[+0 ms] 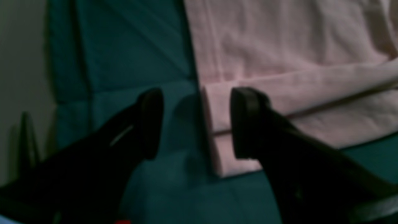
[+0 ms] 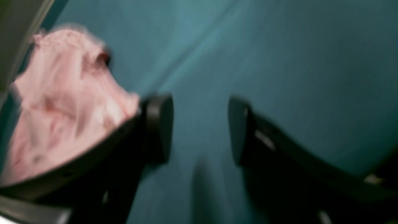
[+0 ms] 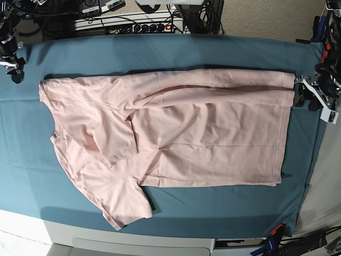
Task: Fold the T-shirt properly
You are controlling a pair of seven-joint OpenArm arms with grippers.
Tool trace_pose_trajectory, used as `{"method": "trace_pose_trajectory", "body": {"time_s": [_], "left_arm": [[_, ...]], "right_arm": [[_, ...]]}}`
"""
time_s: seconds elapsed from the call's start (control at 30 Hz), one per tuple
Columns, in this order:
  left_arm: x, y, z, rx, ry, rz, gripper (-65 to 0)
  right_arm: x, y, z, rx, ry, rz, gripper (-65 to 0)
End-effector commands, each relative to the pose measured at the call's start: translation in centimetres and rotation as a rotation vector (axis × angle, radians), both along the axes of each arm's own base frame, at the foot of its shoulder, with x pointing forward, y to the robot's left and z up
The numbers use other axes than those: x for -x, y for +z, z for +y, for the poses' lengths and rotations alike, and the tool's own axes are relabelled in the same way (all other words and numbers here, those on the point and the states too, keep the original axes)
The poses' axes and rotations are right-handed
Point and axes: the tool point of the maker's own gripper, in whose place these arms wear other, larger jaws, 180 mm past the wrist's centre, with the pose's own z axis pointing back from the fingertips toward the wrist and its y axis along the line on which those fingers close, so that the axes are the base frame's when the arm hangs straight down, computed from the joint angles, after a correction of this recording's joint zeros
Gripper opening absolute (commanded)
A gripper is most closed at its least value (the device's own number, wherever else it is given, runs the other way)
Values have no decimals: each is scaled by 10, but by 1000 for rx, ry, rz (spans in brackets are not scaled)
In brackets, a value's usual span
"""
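Base view: the pink T-shirt (image 3: 213,138) lies spread on the teal tablecloth (image 3: 240,213), one long edge partly turned over, most folding apparently left. Beside the shirt's opposite ends, left hand (image 3: 307,96) and right hand (image 3: 15,69) are spread, gripping nothing.

Robot arms (image 3: 322,80) w/ blk & wht parts; blk gripper fingers (image 1: 150,124); red bit nr L gripper (image 1: 192,124).
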Motion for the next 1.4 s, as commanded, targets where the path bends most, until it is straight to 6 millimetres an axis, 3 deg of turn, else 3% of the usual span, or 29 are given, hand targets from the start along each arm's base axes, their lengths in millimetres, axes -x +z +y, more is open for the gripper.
{"method": "trace_pose_trajectory", "body": {"time_s": [0.0, 0.2, 0.4, 0.57, 0.87, 1.17, 1.23, 1.3, 1.33, 1.37], "left_arm": [[-8, 16, -3, 14, -25, -52, -305], [-8, 18, -8, 34, -45, -58, -305], [-7, 18, -8, 33, -45, -57, -305], [-7, 17, -7, 24, -46, -52, -305], [-7, 17, -6, 15, -45, -50, -305], [-6, 15, -5, 3, -45, -47, -305], [-6, 13, -1, -15, -29, -33, -305], [-5, 9, 8, -38, 20, -8, -305], [-5, 6, 14, -53, 49, 2, -305], [-5, 5, 18, -57, 78, 8, -305]], "right_arm": [[-6, 17, -13, 20, -1, -55, -359], [-11, -4, 1, -90, 34, -63, -359], [-45, -19, 43, -119, 192, -31, -359], [-64, -20, 57, -124, 232, -35, -359], [-68, -22, 79, -173, 318, -35, -359], [-56, -26, 85, -198, 338, -33, -361], [-53, -28, 85, -201, 338, -22, -431], [-52, -28, 85, -201, 338, -20, -603], [-52, -28, 85, -201, 338, -20, -650], [-52, -28, 85, -200, 338, -22, -650]]}}
